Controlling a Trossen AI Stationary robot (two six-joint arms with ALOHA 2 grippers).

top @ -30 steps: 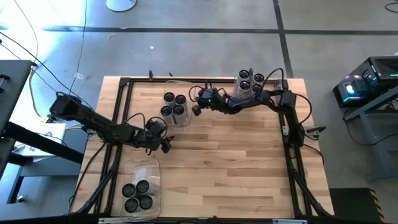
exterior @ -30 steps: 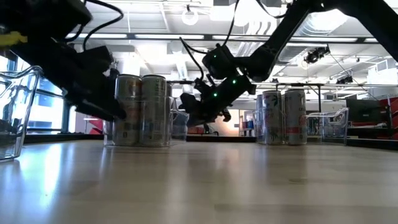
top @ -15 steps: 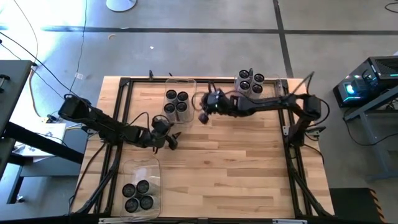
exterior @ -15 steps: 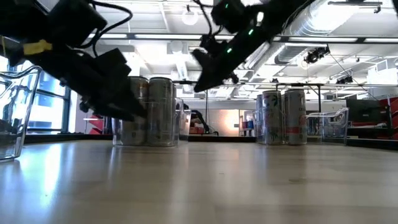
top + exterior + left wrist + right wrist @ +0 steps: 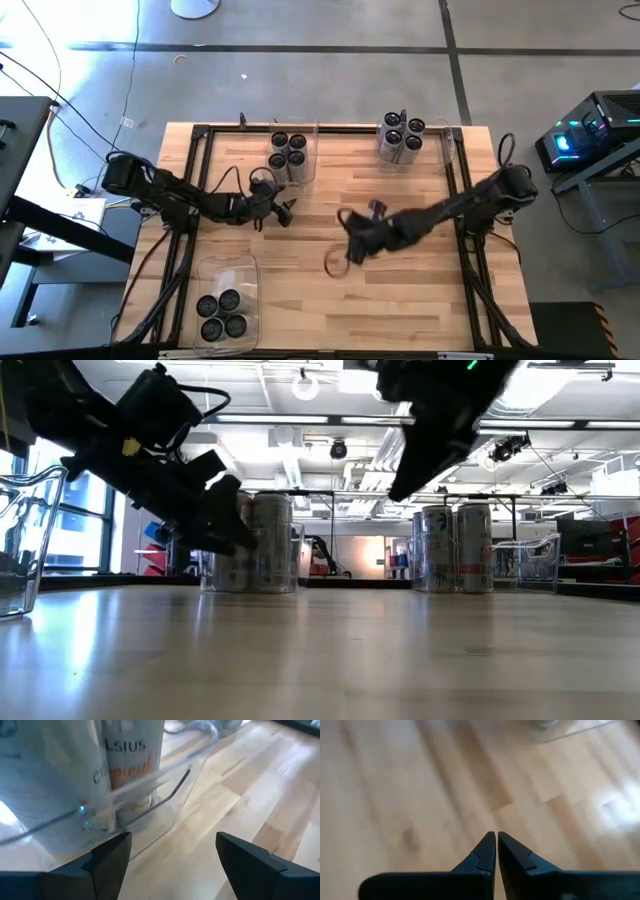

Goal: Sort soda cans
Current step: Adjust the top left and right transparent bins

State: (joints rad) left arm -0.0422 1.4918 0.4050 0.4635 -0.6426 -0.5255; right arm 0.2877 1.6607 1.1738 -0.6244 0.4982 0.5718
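Soda cans (image 5: 289, 153): four, upright, in clear bin (image 5: 304, 170) at table's far edge. Left gripper (image 5: 281, 212) spread, empty, just near of them (closer arm). Right gripper (image 5: 348, 250) pressed together, mid-table.

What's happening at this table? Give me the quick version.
A two-armed robot is sorting soda cans on a wooden table. The left gripper is open and empty, right beside the clear bin at the table's far edge that holds four cans. The right gripper is shut on nothing above the table's middle. Four more cans stand at the far right, and another four sit in a bin at the near left.
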